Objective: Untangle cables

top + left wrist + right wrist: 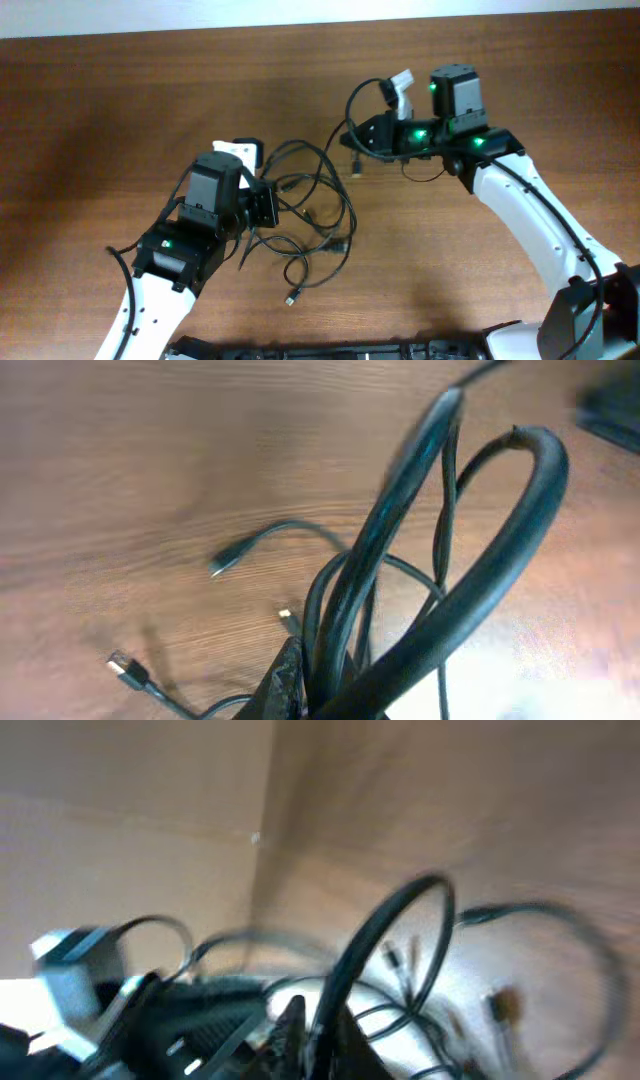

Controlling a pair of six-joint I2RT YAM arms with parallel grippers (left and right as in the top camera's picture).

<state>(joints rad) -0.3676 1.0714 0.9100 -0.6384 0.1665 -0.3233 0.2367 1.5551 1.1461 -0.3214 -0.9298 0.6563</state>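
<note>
Thin black cables lie tangled mid-frame on the bench. The left gripper pinches several strands at the heap's left edge. The right gripper, upper centre, holds one cable well above the bench. The cords look light, limp and snag-prone, and are best taken near a free plug end.

Looks like a robotics lab workstation, brown wood-grain tabletop filling the overhead view, white-and-black left robot arm near left, matching right robot arm at right, small green status lights on arm joints, thin black cables loose mid-table
</note>
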